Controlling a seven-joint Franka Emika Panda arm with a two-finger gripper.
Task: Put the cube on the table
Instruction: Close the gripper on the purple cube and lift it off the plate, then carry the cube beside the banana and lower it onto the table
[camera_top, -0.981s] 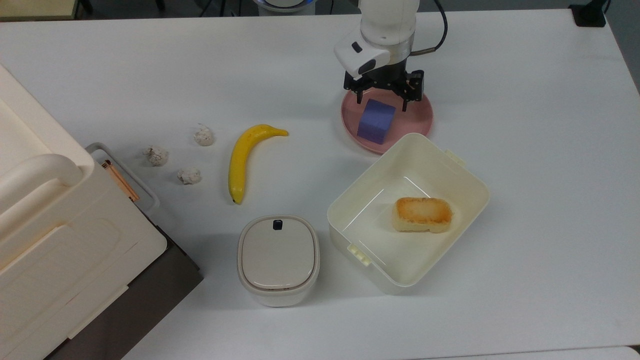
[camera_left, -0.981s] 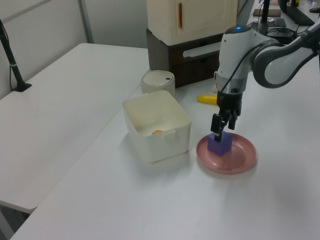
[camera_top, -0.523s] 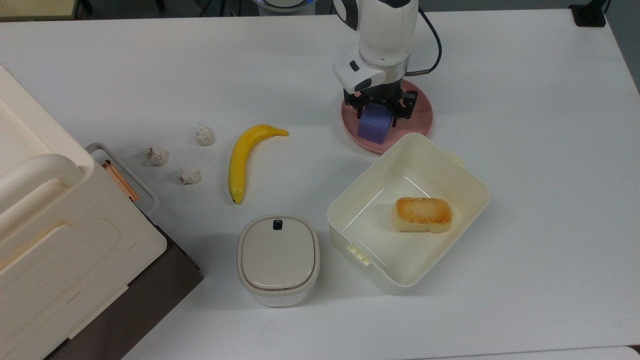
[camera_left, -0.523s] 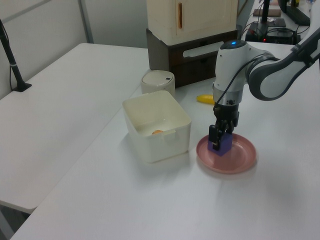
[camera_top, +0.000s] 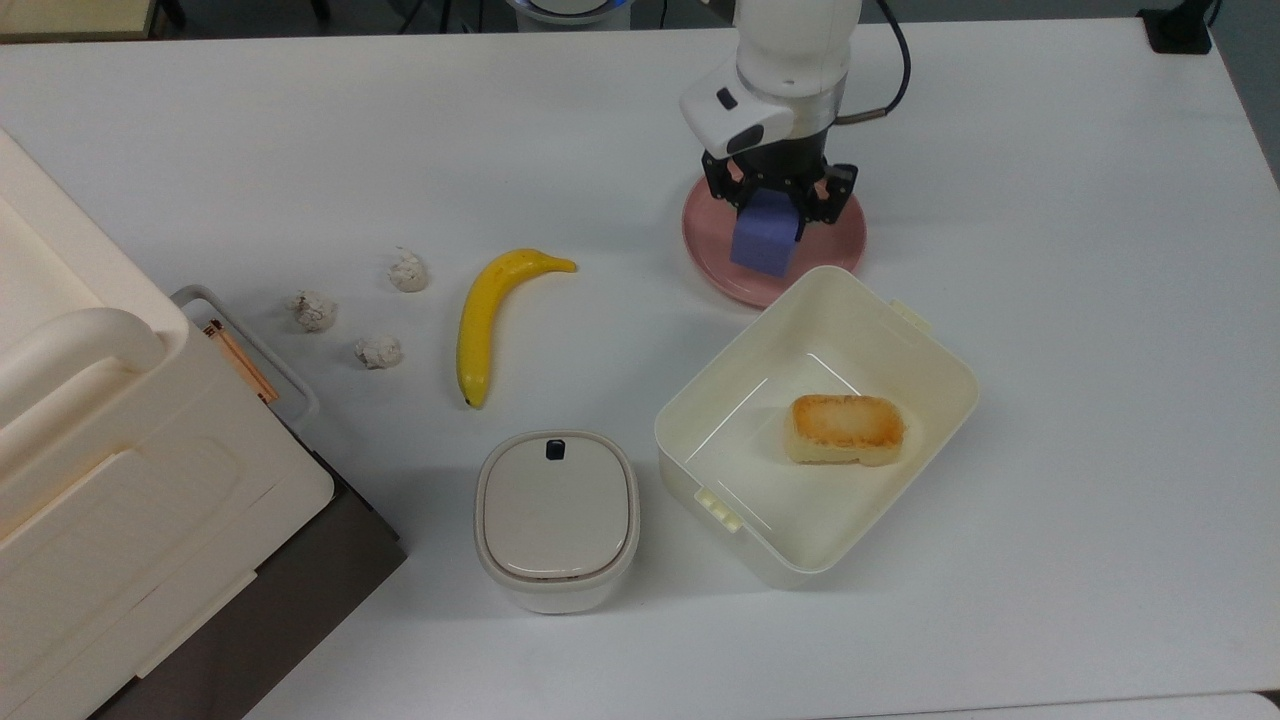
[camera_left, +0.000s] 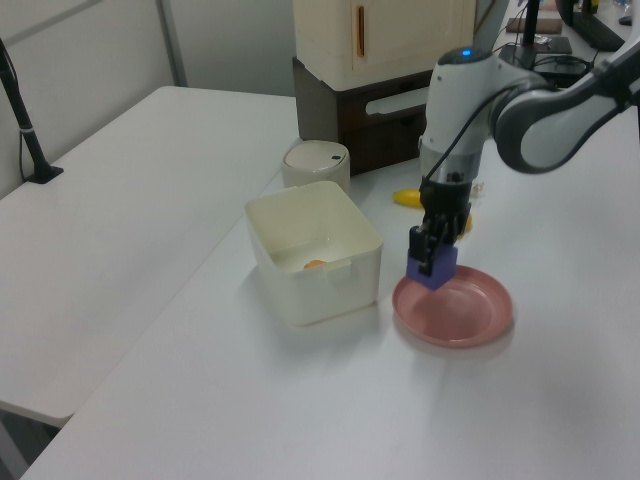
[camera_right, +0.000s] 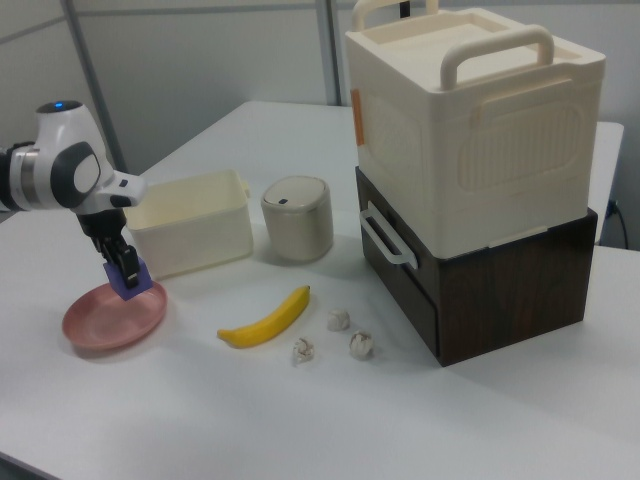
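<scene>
The tool (camera_top: 779, 205) covers the cube's (camera_top: 764, 242) top; the cream case (camera_top: 110, 480) is cut off.

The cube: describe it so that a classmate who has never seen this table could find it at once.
On the white table, find the round pink plate beside the cream box. Just above it the gripper holds the cube, the one purple-blue block here.
</scene>
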